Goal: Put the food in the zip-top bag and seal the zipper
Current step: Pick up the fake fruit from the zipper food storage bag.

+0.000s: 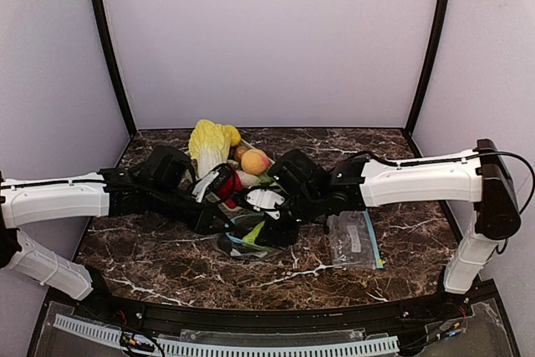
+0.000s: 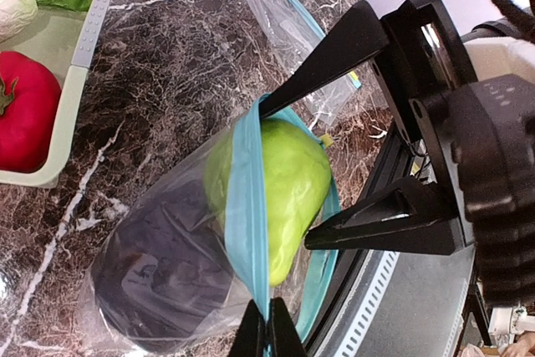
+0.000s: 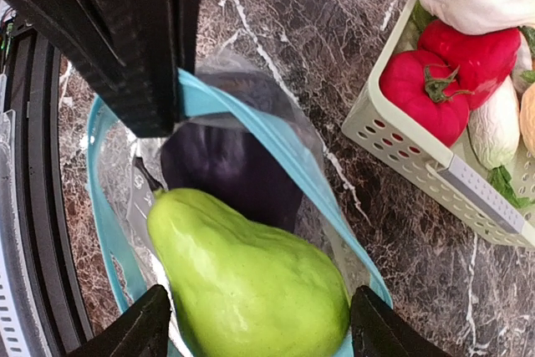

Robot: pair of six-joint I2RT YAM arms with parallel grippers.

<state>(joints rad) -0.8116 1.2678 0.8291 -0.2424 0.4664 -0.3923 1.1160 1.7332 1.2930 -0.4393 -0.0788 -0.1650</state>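
Left wrist view: left gripper (image 2: 267,332) clamped on the zipper (image 2: 247,206) of the zip-top bag (image 2: 159,265). Right gripper (image 3: 267,323) straddles the green fruit (image 3: 251,282); whether it grips, cannot tell

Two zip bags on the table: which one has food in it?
The bulging centre bag, holding green fruit and eggplant; the right bag lies flat, empty.

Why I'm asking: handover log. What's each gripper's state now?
Left gripper: closed on the zip-top bag's zipper rim.
Right gripper: astride the green pear; grip cannot be told.
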